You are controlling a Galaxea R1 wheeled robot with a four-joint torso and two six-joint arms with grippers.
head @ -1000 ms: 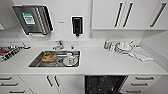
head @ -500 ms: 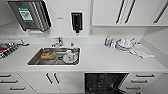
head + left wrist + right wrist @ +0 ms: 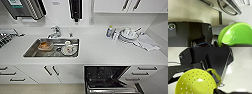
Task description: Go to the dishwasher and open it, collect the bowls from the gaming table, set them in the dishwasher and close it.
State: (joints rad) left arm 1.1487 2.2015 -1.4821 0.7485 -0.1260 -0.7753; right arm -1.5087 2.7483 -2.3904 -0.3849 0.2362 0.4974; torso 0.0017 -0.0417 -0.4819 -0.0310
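dishwasher (image 3: 107,80) btm cropped, green bowl (image 3: 235,35) partly cut off

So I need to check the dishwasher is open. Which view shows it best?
The head view: the dishwasher sits below the counter with its dark inside exposed. The left wrist view shows a green bowl and the right wrist view a perforated yellow-green bowl, neither clearly showing the dishwasher.

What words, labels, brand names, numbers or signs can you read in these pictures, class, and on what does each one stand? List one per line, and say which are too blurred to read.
None can be read.
Wall dispenser: a greenish label at its top, too blurred to read.
Wall notice: small grey print, too blurred to read.
Bottle on the counter: label too small to read.
Green bowl: no text seen.
Perforated yellow-green bowl: no text seen.
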